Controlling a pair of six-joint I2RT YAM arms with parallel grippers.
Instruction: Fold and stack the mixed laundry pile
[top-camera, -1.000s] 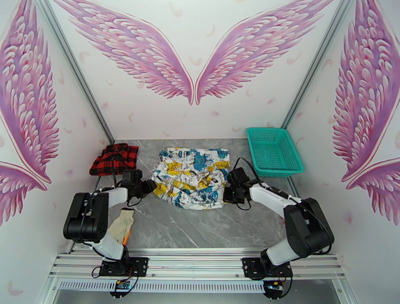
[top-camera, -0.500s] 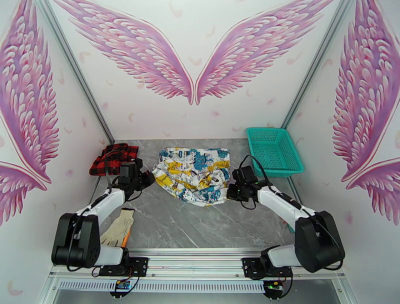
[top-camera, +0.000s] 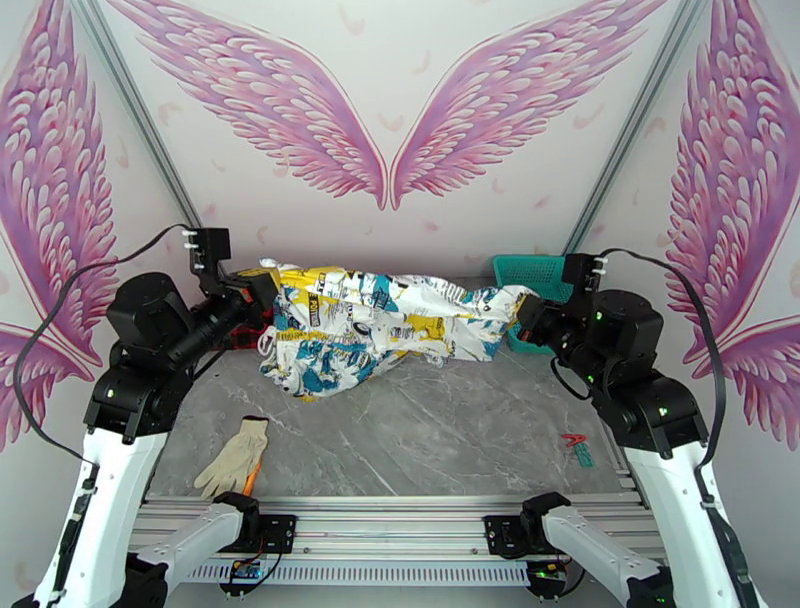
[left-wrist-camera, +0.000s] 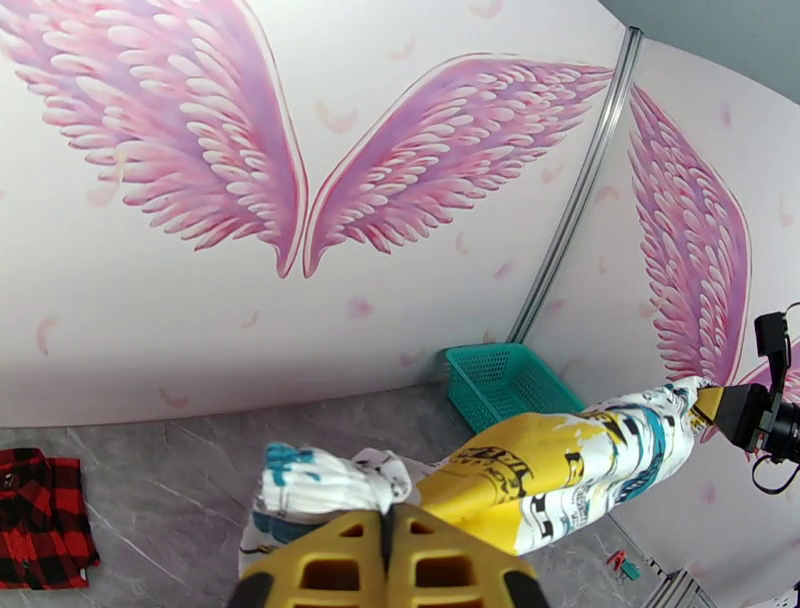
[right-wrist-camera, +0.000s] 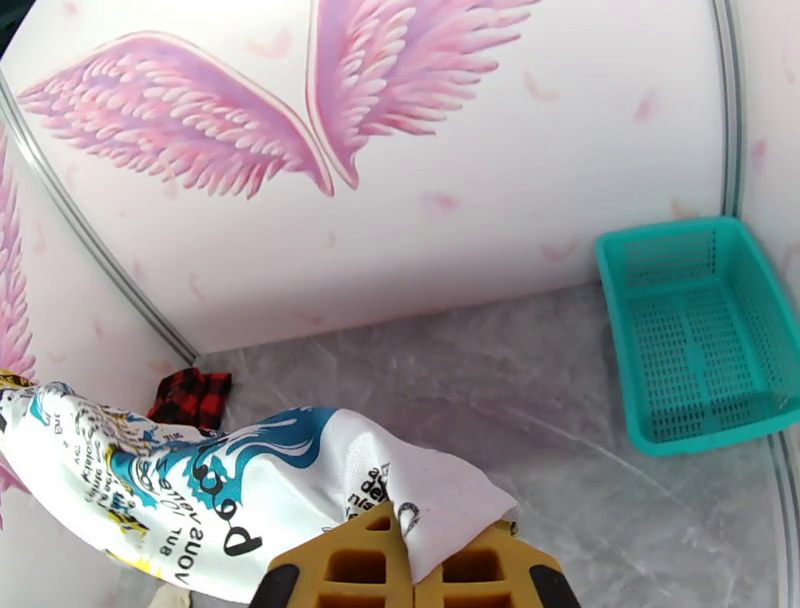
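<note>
The white garment with blue, yellow and teal print hangs in the air above the table, stretched between both grippers. My left gripper is shut on its left end, seen bunched at the yellow fingers in the left wrist view, where the white garment runs off to the right. My right gripper is shut on the right end; the cloth is pinched at that gripper. The red-and-black check shirt lies on the table at the back left, also visible as a check shirt beyond the cloth.
A teal mesh basket stands at the back right of the grey marble-look table. A beige glove lies near the front left. A small red and teal item lies near the right edge. Walls close in three sides.
Both arms rose from table level and lifted the white printed garment off the table, spreading it between them. The left gripper closed on its left end.
</note>
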